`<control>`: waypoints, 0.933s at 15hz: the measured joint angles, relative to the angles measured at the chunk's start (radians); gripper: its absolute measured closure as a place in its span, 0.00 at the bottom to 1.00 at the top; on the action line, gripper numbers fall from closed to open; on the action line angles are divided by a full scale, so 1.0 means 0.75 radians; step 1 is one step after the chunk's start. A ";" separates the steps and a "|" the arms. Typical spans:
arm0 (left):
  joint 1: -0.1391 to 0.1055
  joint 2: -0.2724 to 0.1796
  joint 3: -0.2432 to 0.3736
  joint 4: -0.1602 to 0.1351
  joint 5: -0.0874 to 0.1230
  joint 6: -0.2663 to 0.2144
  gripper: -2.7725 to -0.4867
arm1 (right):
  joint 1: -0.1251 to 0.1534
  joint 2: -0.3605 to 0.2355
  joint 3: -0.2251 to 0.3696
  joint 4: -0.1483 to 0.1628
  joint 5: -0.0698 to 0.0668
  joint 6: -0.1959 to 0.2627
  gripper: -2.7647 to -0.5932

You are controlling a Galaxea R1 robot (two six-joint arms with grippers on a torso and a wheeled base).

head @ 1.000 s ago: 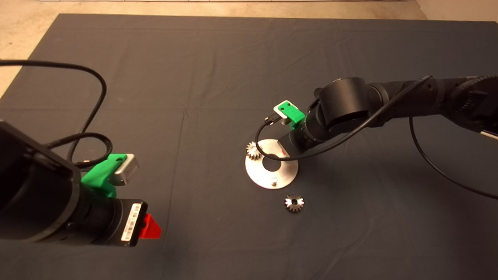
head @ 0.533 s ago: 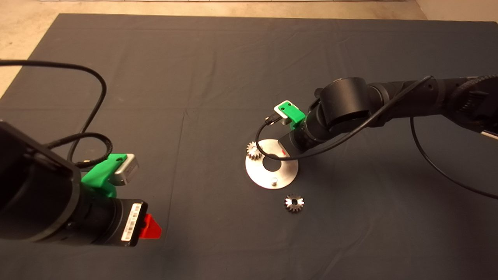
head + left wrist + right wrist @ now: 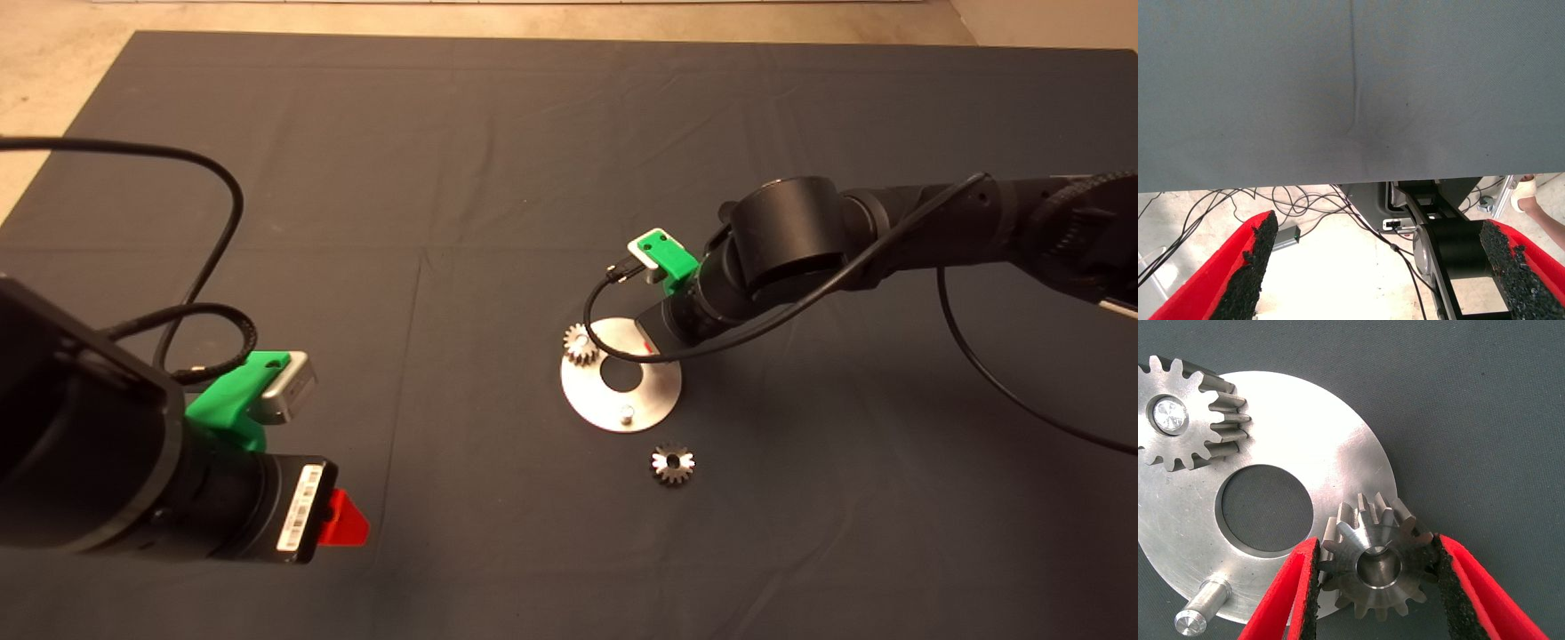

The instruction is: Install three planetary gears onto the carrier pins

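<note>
My right tool (image 3: pixel 1377 587) is over the flat round silver disc with a central hole (image 3: pixel 1331 467), its two red fingers with black pads (image 3: pixel 1308 593) clamped on a small shiny steel toothed gear (image 3: pixel 1377 567). I hold this gear at the disc's edge, on the side nearest my right arm; whether it sits on a pin I cannot tell, since only a dark centre hole shows. From above, my right wrist hides that gear and that part of the disc (image 3: pixel 653 391).

A second shiny steel gear (image 3: pixel 580 344) sits on one of the short silvery pegs at the disc's rim, the peg's bright end showing in its centre hole (image 3: pixel 1170 413). Another short silvery peg (image 3: pixel 627 412) stands bare and upright near the disc's near rim. A third steel gear (image 3: pixel 672 463) lies flat on the dark mat (image 3: pixel 498 160) of the surface, just beside the disc and apart from it.

My left tool (image 3: pixel 1378 267) hangs at the lower left over the mat's edge, fingers apart and holding nothing. Past that edge, cables lie on the pale floor (image 3: pixel 1331 267).
</note>
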 joint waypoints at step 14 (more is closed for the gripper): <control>0.000 0.000 0.000 0.000 0.000 0.000 0.26 | 0.000 0.000 -0.003 -0.001 0.001 0.001 0.78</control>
